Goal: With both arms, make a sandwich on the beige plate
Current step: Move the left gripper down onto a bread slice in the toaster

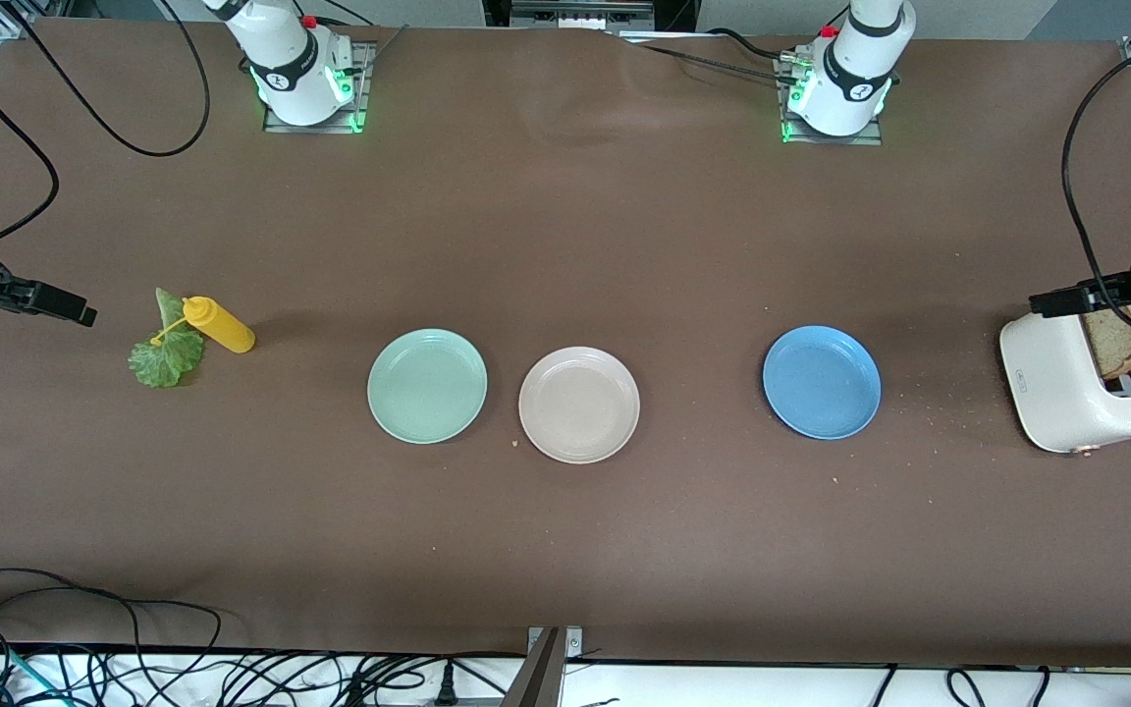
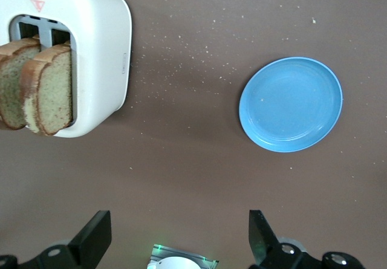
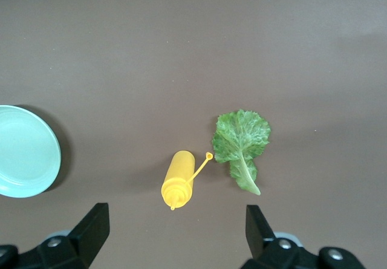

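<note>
Mint plate (image 1: 427,385), blue plate (image 1: 821,382), yellow bottle (image 1: 219,325), white toaster (image 1: 1066,388).

Broad brown bench (image 1: 565,245) under even, soft light. Scattered pale crumbs (image 1: 929,403) toward the left arm's end. Tangled black cables (image 1: 183,673) along the white strip at the camera-side edge.

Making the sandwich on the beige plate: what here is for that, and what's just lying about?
For the job: beige plate, bread slices in the toaster, lettuce leaf.
Lying about: mint-green plate, blue plate; yellow squeeze bottle, possibly.
</note>
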`<action>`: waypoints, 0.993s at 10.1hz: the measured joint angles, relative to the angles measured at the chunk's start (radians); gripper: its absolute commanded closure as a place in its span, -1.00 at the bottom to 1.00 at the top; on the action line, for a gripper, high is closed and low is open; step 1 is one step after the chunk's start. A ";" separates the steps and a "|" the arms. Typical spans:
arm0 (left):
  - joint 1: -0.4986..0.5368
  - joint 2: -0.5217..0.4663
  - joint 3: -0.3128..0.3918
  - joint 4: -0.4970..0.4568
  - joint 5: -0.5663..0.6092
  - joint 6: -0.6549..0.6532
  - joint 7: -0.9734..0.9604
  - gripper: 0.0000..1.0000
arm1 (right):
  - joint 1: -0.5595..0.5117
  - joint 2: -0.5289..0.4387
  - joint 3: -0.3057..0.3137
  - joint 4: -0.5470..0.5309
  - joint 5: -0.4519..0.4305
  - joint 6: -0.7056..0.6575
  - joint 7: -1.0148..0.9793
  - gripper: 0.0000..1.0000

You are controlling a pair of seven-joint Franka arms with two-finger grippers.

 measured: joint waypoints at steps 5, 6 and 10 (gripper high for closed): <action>0.087 0.025 0.000 -0.004 0.083 0.004 0.140 -1.00 | 0.000 0.000 0.000 0.000 0.000 0.002 0.000 -1.00; 0.102 0.042 0.000 -0.004 0.089 0.017 0.176 -1.00 | 0.000 0.000 0.000 0.000 0.000 0.002 0.000 -1.00; 0.148 0.082 0.000 -0.041 0.102 0.123 0.223 -1.00 | 0.000 0.000 0.000 0.000 0.000 0.004 0.000 -1.00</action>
